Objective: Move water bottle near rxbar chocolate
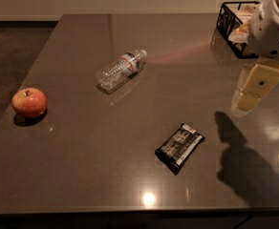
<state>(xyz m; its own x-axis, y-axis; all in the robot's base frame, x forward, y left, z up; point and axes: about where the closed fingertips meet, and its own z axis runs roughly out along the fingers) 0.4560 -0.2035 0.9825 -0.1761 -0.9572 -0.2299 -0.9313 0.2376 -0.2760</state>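
Note:
The water bottle (120, 70) lies on its side on the dark table (82, 175), left of centre, with its white cap pointing to the back right. The rxbar chocolate (179, 147) lies flat in its black wrapper nearer the front, right of centre. My gripper (245, 101) hangs above the table at the right edge of the view. It is well to the right of both things, touches neither and holds nothing. Its shadow falls on the table just right of the bar.
A red apple (29, 102) sits near the table's left edge. A black wire basket (230, 25) with pale items in it stands at the back right corner, behind my arm. The floor lies beyond the left edge.

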